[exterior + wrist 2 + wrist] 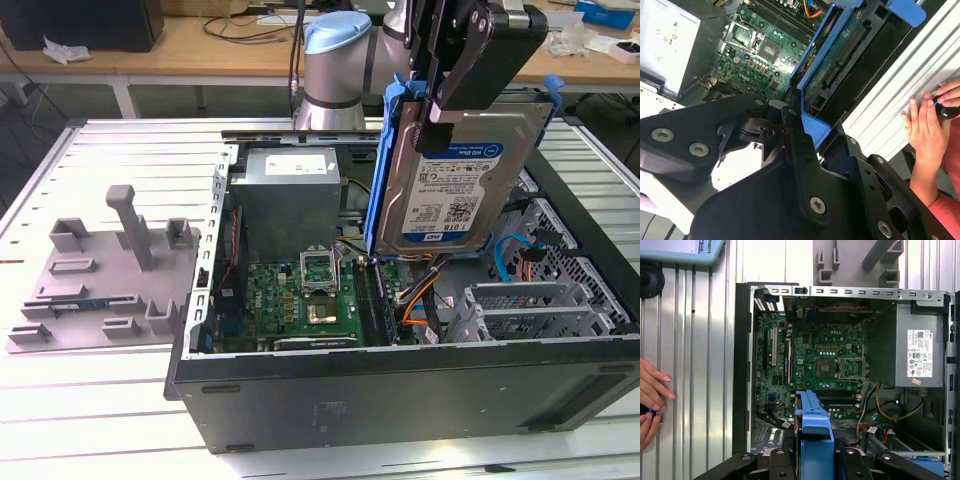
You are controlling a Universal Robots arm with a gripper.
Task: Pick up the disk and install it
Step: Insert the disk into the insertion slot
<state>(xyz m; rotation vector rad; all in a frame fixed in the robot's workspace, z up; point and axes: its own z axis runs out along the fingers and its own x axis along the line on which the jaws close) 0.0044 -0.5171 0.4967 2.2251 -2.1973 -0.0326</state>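
The disk [455, 185], a silver drive with a blue-and-white label in a blue carrier frame, hangs upright above the open computer case [400, 395]. It sits over the right half in the exterior view. My gripper [440, 105] is shut on its upper edge, with black fingers [462, 70] on either side. In the second wrist view the disk's circuit-board side [840, 65] and blue frame [812, 80] run out from the gripper [800, 125]. In the first wrist view the blue frame [812, 425] stands over the case interior, held in the gripper [812, 462].
Inside the case lie the green motherboard [300, 290], the grey power-supply box [290, 190], cables and metal drive cages [540, 300]. A grey fixture plate [110, 270] lies at the exterior view's left. A person's hand [927, 120] rests on the slatted table beside the case.
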